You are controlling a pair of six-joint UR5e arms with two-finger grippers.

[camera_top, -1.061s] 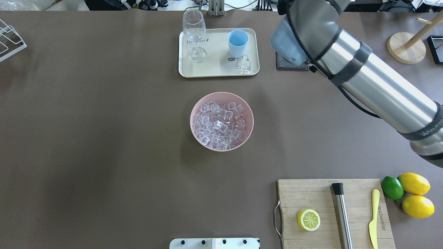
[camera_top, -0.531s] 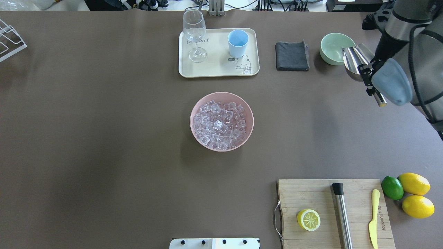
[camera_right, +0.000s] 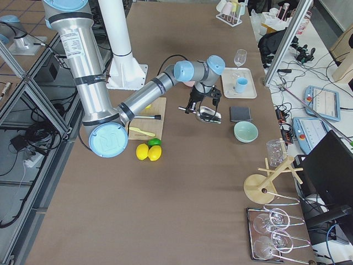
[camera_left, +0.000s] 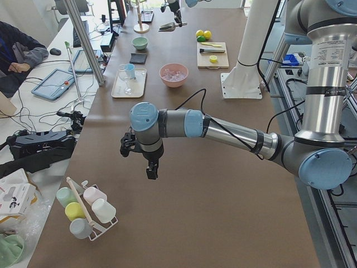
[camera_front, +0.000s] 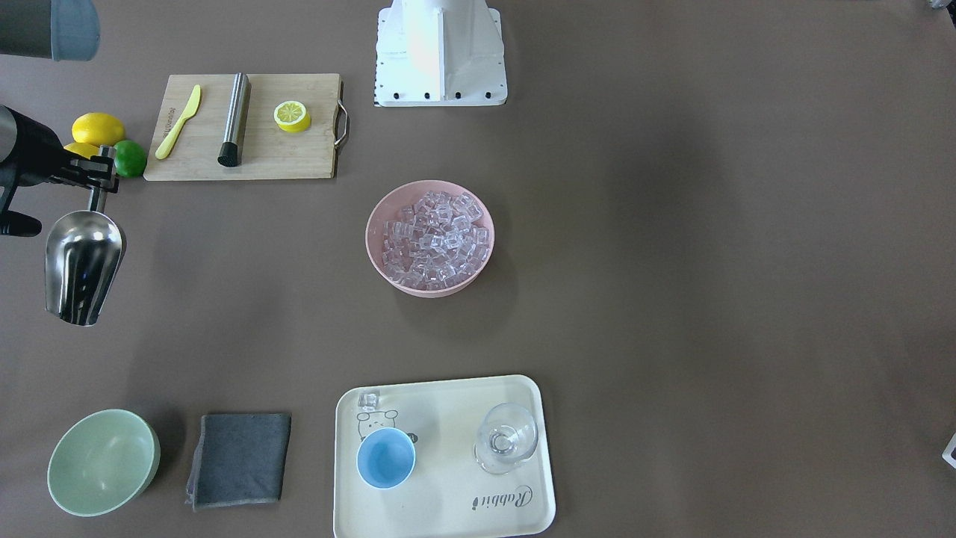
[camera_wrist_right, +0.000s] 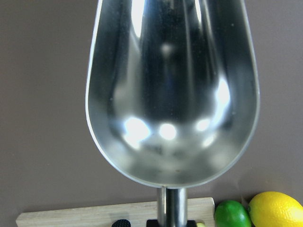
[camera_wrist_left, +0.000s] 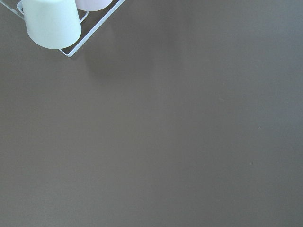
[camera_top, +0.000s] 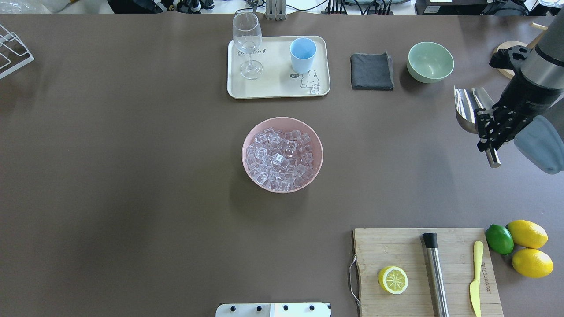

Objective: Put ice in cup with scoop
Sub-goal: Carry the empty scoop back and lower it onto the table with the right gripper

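- The steel scoop [camera_top: 468,115] hangs above the surface at the robot's right end, pinched by its short handle between the fingers of the right gripper [camera_top: 488,134], which are pressed against the handle on both sides.
- The scoop's open mouth points away from the robot. The right wrist view shows its polished trough as bare, reflective metal.
- The ice [camera_top: 281,158] lies heaped in a pink bowl [camera_top: 243,154] at the middle of the surface, well apart from the scoop.
- One loose cube [camera_top: 314,90] sits on the near edge of a cream tray [camera_top: 273,90].
- The light-blue cup [camera_top: 303,55] stands upright on that tray, on the far side of the surface from the robot, beside a wine glass [camera_top: 247,44].
- A folded grey cloth [camera_top: 372,71] and a pale green bowl [camera_top: 430,61] lie to the right of the tray, the bowl near the scoop's mouth.
- Closer to the robot, a wooden cutting board [camera_top: 396,246] carries a lemon half [camera_top: 393,279], a steel rod [camera_top: 435,273] and a yellow knife [camera_top: 476,277]. A lime [camera_top: 499,239] and two lemons [camera_top: 527,234] lie just beside it.
- The left gripper [camera_left: 152,170] points down over bare surface at the robot's left end, near a wire rack of cups [camera_left: 86,215]. Whether its fingers are spread or pressed together cannot be told.
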